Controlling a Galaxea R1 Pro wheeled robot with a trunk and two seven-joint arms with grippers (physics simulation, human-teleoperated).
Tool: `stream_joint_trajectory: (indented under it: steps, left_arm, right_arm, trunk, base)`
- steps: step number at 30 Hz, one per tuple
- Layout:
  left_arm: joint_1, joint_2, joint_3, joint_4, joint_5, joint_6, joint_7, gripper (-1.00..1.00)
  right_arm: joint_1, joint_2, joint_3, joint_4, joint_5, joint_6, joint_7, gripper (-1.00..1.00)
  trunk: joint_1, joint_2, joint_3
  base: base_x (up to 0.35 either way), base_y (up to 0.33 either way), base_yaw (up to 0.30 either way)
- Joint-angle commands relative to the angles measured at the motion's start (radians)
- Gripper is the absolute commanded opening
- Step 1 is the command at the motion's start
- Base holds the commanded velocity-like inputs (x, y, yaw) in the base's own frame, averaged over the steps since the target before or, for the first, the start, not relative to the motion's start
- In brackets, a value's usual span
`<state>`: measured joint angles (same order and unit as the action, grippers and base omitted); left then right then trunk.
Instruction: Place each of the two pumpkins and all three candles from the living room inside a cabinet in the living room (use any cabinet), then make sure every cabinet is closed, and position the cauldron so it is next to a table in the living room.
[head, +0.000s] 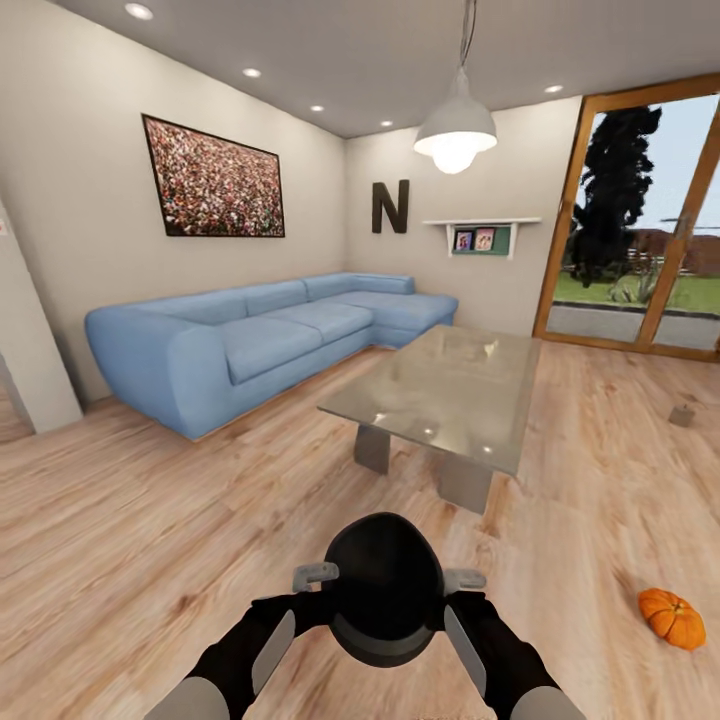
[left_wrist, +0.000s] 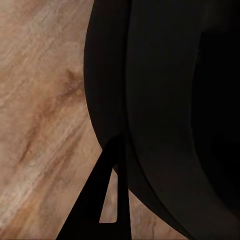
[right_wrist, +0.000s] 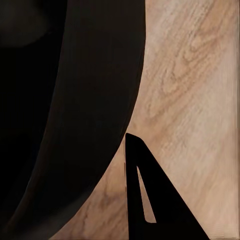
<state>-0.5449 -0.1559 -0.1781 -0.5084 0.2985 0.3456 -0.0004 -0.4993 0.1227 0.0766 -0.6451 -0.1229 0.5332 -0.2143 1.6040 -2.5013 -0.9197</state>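
The black cauldron (head: 384, 590) sits low in front of the robot, squeezed between both arms — left tool (head: 314, 574) on one side, right tool (head: 464, 578) on the other, each pressed on its rim. Can't tell how far the fingers close. The glass tabletop (head: 450, 390) is just ahead. One pumpkin (head: 672, 617) lies on the wood floor (head: 120, 520) off to the right, a candle (head: 682, 415) farther back.

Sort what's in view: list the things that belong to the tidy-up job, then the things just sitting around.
Job things: black round cauldron, held between left gripper and right gripper; bright-orange ribbed pumpkin; glass-topped low table.

Just around: blue corner sofa; white pendant lamp; framed picture.
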Motion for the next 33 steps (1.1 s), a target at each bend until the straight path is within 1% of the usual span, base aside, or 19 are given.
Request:
stream_joint_trajectory:
  steps: [1,11,18,33]
  left_arm:
    - [0.000,0.002,-0.004,-0.012,0.003,0.000,0.001,-1.00]
    - [-0.001,0.003,-0.004,-0.012,0.003,0.000,0.000,-1.00]
    - [0.000,0.003,-0.004,-0.012,0.003,0.000,-0.001,-1.00]
    - [0.000,0.003,-0.004,-0.012,0.003,0.000,-0.001,-1.00]
  right_arm:
    - [-0.001,-0.002,0.008,0.001,-0.020,0.004,-0.008,-1.00]
    - [-0.001,-0.002,0.009,0.001,-0.020,0.004,-0.008,-1.00]
    - [-0.001,-0.002,0.008,0.001,-0.020,0.003,-0.009,-1.00]
    - [-0.001,-0.002,0.009,-0.001,-0.020,0.003,-0.010,-1.00]
  trunk:
    - [0.000,-0.001,0.000]
    - [0.000,-0.001,0.004]
    - [0.000,-0.001,0.007]
    - [0.000,-0.001,0.007]
  base:
    - [0.000,0.192,-0.285]
    - [0.005,0.264,-0.285]
    - [0.138,0.277,-0.251]
    - [0.222,0.229,-0.015]
